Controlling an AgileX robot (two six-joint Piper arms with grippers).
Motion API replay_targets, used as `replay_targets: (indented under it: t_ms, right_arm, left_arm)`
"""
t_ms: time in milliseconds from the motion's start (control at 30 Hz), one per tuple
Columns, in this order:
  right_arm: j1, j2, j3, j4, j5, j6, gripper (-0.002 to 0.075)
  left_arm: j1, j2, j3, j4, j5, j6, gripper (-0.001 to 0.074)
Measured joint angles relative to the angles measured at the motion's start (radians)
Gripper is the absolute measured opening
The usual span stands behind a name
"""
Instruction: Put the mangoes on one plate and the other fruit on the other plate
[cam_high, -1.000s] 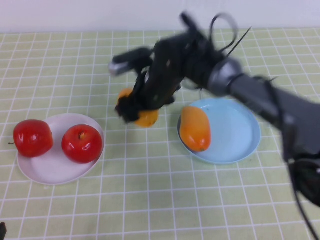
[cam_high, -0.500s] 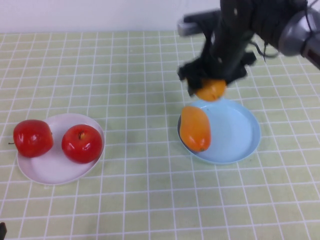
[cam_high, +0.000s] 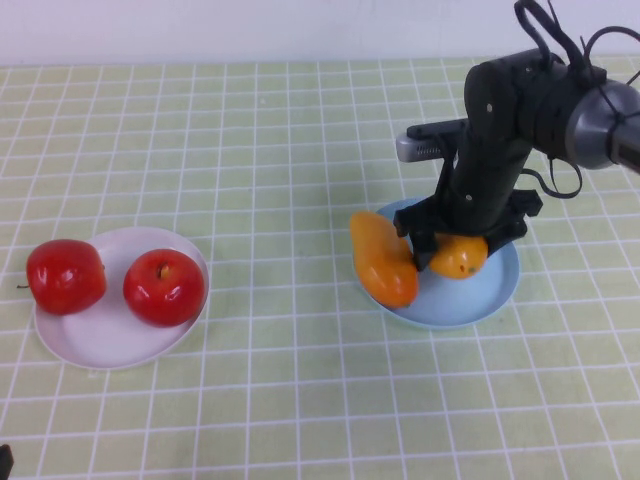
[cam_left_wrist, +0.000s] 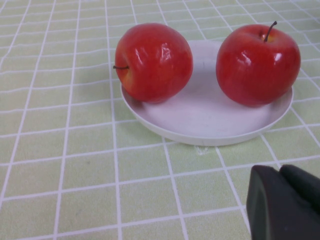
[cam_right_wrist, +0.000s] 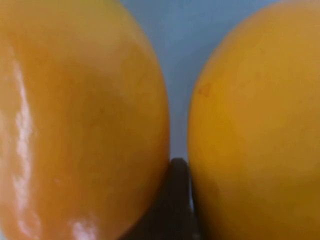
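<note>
Right gripper (cam_high: 452, 243) sits low over the blue plate (cam_high: 492, 298), jaws spread around the second mango (cam_high: 458, 256), which rests beside the first mango (cam_high: 383, 260); both look glossy, firm and prone to roll, best taken across the middle. Both apples (cam_high: 163, 286) sit on the white plate (cam_high: 105, 343), the left gripper (cam_left_wrist: 282, 202) shut nearby, and open table lies between the plates.
</note>
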Motion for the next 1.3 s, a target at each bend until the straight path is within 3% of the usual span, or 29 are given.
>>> replay_targets:
  t_ms: [133,400,500,667,733,900,1100,1300]
  right_arm:
    - [-0.002,-0.019,0.001,0.001,0.000,0.000,0.0671]
    - [0.000,-0.183,0.017,-0.001,-0.004,0.000,0.0655]
    - [0.018,-0.292,0.097,-0.005,-0.030,0.000,0.0541]
    - [0.045,-0.548,0.349,0.004,-0.134,-0.034,0.0148]
    - [0.045,-0.629,0.432,0.002,-0.134,-0.042,0.0056]
    - [0.045,-0.829,0.602,-0.002,-0.119,-0.057,-0.0004]
    - [0.045,-1.066,0.800,0.013,-0.131,-0.076,-0.0012]
    - [0.045,-1.219,0.872,0.032,-0.110,-0.110,-0.0014]
  left_arm:
    - [0.000,0.000,0.000,0.000,0.000,0.000,0.0004]
    - [0.000,0.000,0.000,0.000,0.000,0.000,0.0004]
    - [0.000,0.000,0.000,0.000,0.000,0.000,0.0004]
    - [0.000,0.000,0.000,0.000,0.000,0.000,0.0004]
    - [0.000,0.000,0.000,0.000,0.000,0.000,0.0004]
    - [0.000,0.000,0.000,0.000,0.000,0.000,0.0004]
    - [0.000,0.000,0.000,0.000,0.000,0.000,0.0004]
    - [0.000,0.000,0.000,0.000,0.000,0.000,0.0004]
